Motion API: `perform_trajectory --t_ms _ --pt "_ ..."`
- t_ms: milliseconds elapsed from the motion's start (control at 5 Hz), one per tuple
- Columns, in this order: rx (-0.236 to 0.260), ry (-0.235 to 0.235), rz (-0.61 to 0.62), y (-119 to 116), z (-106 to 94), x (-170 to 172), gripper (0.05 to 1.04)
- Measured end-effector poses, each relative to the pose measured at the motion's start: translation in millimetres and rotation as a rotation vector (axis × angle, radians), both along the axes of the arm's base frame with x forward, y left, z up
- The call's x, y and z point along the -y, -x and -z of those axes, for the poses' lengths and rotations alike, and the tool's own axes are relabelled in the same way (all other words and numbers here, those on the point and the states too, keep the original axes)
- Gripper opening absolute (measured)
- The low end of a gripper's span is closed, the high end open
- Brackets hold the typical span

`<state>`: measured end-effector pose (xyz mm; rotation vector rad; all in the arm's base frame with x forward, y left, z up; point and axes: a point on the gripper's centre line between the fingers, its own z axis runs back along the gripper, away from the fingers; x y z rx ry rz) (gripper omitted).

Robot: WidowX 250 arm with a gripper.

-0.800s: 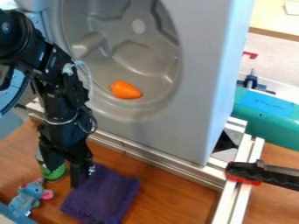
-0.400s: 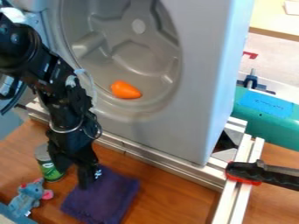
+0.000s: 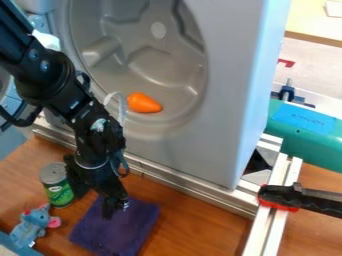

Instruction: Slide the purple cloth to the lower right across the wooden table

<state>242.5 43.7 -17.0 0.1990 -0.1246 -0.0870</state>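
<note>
Claw (image 3: 94, 206) was spread, two fingers apart, nothing between them, pointing down at the upper part of the purple cloth (image 3: 120, 230). Couldn't tell if the right-hand fingertip in view touched the fabric. Cloth lay flat on the wooden desk (image 3: 190, 225), front of the big grey shell (image 3: 220, 140). Green-labelled can (image 3: 59, 190) stood upright just beside the claw, on the camera view's left. Blue plush toy (image 3: 30, 227) with pink ears was nearer the camera, left of the cloth. Orange pepper-like piece (image 3: 144, 103) sat low in the shell's round recess, well apart from the claw. Metal rails (image 3: 184, 182) ran along the shell's base; black-and-red clamp (image 3: 294, 197) was on the right-hand rail. Green case (image 3: 314, 150) with blue tape (image 3: 304, 119) was behind it.
</note>
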Motion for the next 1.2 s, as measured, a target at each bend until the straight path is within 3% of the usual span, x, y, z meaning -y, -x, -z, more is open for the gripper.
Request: perform_trajectory --t_ms 200,400,600,1000,1200 --pt "-0.036 -0.029 -0.002 -5 13.9 -6 0.998" --pt "-0.056 -0.023 -0.006 -10 26.4 -6 0.998" --pt "-0.056 0.014 -0.019 -9 43.3 -8 0.998" --pt "-0.018 0.068 -0.035 -14 55.9 -2 0.999" --pt "-0.01 0.117 -0.045 -20 57.6 27 0.999"
